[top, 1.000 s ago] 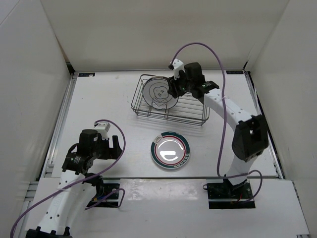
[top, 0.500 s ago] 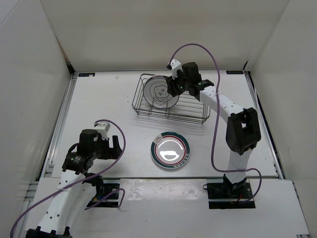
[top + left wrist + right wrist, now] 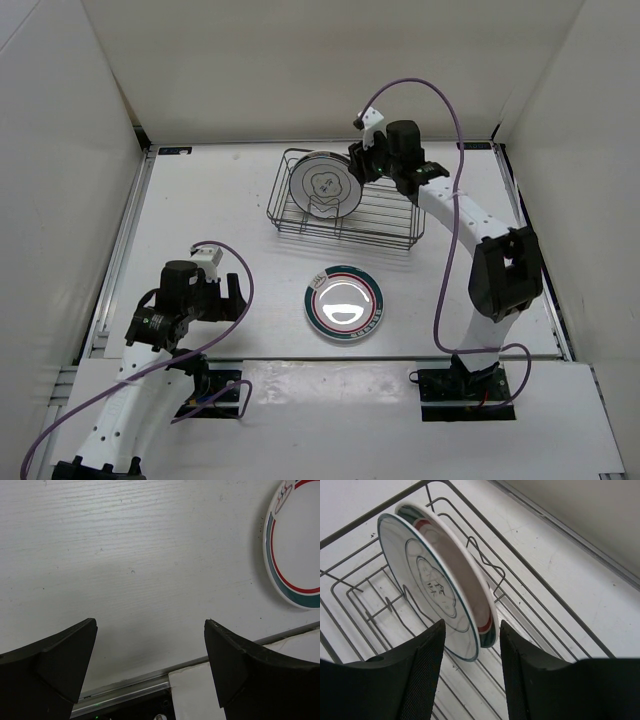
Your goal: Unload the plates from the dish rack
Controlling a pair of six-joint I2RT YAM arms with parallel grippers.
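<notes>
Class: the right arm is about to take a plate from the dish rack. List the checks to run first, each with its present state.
1. Right tool open: ok.
2. Tool astride the plates' edges: ok.
3. One plate only in the gap: not ok; flower plate and banded plate both seem to sit inside it.
4. Room on the table beside the laid-down plate: ok.
5. Left tool out of the way: ok, open, by its base.
</notes>
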